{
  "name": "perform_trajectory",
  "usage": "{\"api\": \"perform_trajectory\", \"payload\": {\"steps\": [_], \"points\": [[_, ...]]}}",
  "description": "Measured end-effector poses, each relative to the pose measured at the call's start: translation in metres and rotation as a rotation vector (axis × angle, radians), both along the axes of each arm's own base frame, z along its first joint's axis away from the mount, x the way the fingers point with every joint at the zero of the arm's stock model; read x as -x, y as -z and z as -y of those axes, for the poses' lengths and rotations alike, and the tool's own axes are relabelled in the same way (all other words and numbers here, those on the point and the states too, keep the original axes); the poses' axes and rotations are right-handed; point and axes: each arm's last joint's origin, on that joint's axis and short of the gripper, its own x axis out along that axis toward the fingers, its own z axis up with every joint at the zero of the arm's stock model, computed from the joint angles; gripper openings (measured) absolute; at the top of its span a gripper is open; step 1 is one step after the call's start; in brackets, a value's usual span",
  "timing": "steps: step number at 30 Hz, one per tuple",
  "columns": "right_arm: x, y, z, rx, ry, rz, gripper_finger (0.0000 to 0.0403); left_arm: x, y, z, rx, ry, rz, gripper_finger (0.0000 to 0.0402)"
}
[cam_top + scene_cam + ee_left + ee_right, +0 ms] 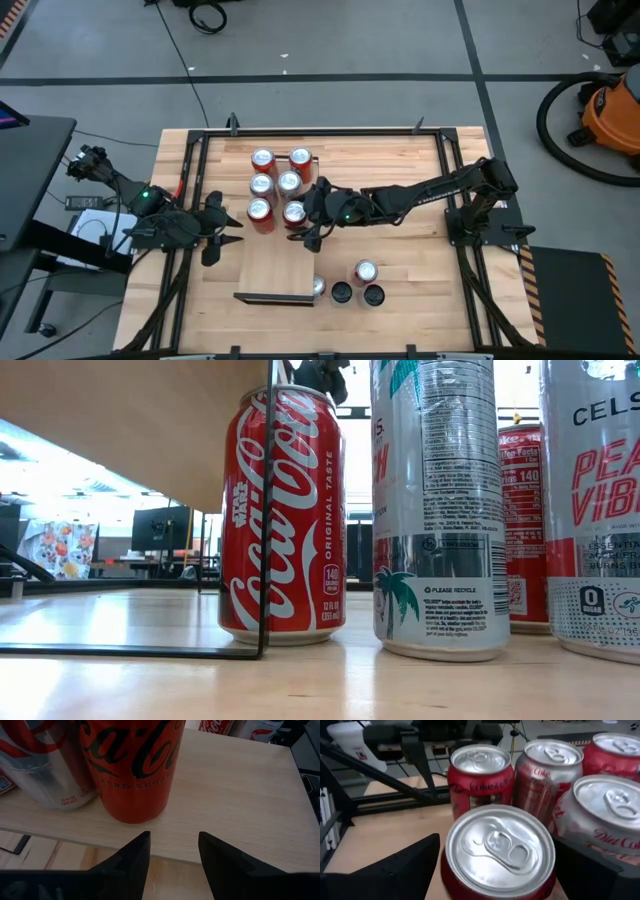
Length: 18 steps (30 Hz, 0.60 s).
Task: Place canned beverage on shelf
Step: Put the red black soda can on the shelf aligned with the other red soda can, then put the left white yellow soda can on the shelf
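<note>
The shelf [277, 262] is a pale board that holds several cans standing on their bases in two rows. My right gripper [303, 228] is open at the nearest can of the right row [500, 852]. Its fingers [405, 870] stand close on either side of that can's top, which is a red can with a silver lid. My left gripper [228, 226] is open at the shelf's left edge and points at a red Coke Zero can [132, 770]. Nothing is between its fingers [131, 852].
A few more cans stand on the table by the shelf's near right corner: a red Coca-Cola can [283, 520] at the shelf's wire leg [268, 510], and tall Celsius cans [440, 510] beside it. The shelf's near half [275, 275] is bare.
</note>
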Motion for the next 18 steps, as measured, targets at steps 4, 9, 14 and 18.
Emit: {"api": "perform_trajectory", "payload": {"steps": [4,9,14,18], "points": [[-0.001,-0.009,-0.004,0.026,-0.012,0.013,0.0368,0.000,0.000,0.000,0.000,0.000,0.000,0.0178],[0.002,-0.027,-0.012,0.075,-0.019,0.011,0.0368,0.000,0.000,0.000,0.000,0.000,0.000,0.0178],[0.016,-0.042,-0.016,0.162,0.047,-0.013,0.0368,0.000,0.000,0.000,0.000,0.000,-0.001,0.0178],[0.029,-0.053,-0.018,0.170,0.045,-0.031,0.0368,0.000,0.000,0.000,-0.002,0.000,-0.002,0.0178]]}}
